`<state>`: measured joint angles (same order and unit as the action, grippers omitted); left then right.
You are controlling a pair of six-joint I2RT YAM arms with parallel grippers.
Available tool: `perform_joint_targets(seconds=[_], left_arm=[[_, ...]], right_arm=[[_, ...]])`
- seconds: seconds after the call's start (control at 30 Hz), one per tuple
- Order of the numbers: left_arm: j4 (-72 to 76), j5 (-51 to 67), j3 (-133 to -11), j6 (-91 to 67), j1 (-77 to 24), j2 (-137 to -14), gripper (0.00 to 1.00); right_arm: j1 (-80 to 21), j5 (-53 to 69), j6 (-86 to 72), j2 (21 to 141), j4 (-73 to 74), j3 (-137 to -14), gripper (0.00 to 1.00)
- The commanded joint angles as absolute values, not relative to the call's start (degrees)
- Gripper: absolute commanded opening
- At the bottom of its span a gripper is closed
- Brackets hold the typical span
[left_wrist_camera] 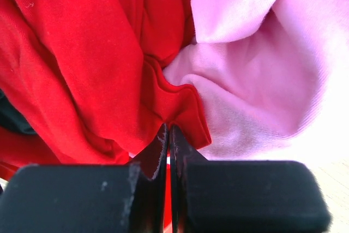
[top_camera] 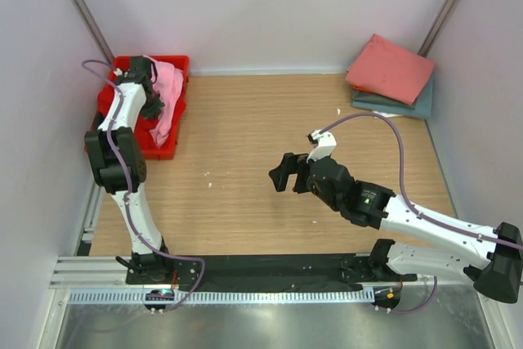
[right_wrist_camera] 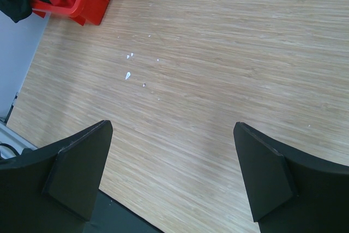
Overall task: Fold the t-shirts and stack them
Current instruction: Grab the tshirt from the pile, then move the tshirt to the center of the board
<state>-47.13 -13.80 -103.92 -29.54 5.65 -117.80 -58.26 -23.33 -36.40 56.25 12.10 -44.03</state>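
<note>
At the far left corner of the table point(top_camera: 245, 218), in the crate point(top_camera: 178, 63), the red shirt point(left_wrist_camera: 82, 69) is clamped at its hem by the left gripper point(left_wrist_camera: 168, 130); soft and limp, it is best gripped there. The right gripper point(right_wrist_camera: 173, 129) is held apart.

Left arm point(top_camera: 121, 149) extended forward, left gripper point(left_wrist_camera: 169, 135) pinched closed; right gripper point(right_wrist_camera: 172, 132) spread wide, hovering.

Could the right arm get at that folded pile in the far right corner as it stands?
Probably yes: the right gripper is open and empty, and only bare table lies between it and the folded pile, though it points away.
</note>
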Motion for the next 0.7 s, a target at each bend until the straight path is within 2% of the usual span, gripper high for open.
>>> perform_joint_targets(seconds=[0.0, 0.17, 0.27, 0.37, 0.4, 0.47, 0.53, 0.6, 0.63, 0.67], left_arm=[[-47.3, -15.2, -105.2, -29.6, 5.6, -114.2, 0.0], [-48.7, -17.8, -107.8, -29.9, 4.2, -103.4, 0.0], [-50.4, -19.2, -115.3, -26.7, -2.8, -98.4, 0.0], [-55.4, -24.8, -130.9, -21.0, -16.1, -99.3, 0.0], [-58.9, -27.1, -142.0, -18.2, -24.1, -101.0, 0.0], [-62.7, -26.2, -156.6, -16.7, -33.6, -105.4, 0.0], [-61.1, -22.1, -156.0, -15.4, -38.4, -104.6, 0.0], [-55.0, -18.7, -144.4, -15.5, -42.9, -100.1, 0.0], [-53.8, -13.1, -141.2, -15.8, -43.4, -99.2, 0.03], [-53.6, -10.2, -137.4, -16.0, -43.9, -99.3, 0.21]], right_arm=[[-58.2, -24.0, -36.9, 55.8, 10.1, -44.2, 1.0], [-58.2, -26.3, -36.0, 55.3, 11.5, -45.5, 1.0], [-58.0, -32.6, -34.7, 53.5, 15.7, -48.7, 1.0], [-57.4, -41.0, -34.1, 51.0, 21.6, -53.2, 1.0], [-57.0, -43.3, -34.1, 50.4, 24.9, -54.5, 1.0], [-55.9, -49.4, -34.9, 48.3, 30.1, -58.4, 1.0], [-55.4, -52.9, -35.9, 46.7, 33.4, -61.5, 1.0], [-55.2, -57.4, -37.9, 44.1, 37.8, -62.9, 1.0], [-55.2, -58.5, -38.7, 43.3, 39.2, -63.7, 1.0], [-55.2, -59.4, -39.3, 42.2, 41.3, -63.9, 1.0]])
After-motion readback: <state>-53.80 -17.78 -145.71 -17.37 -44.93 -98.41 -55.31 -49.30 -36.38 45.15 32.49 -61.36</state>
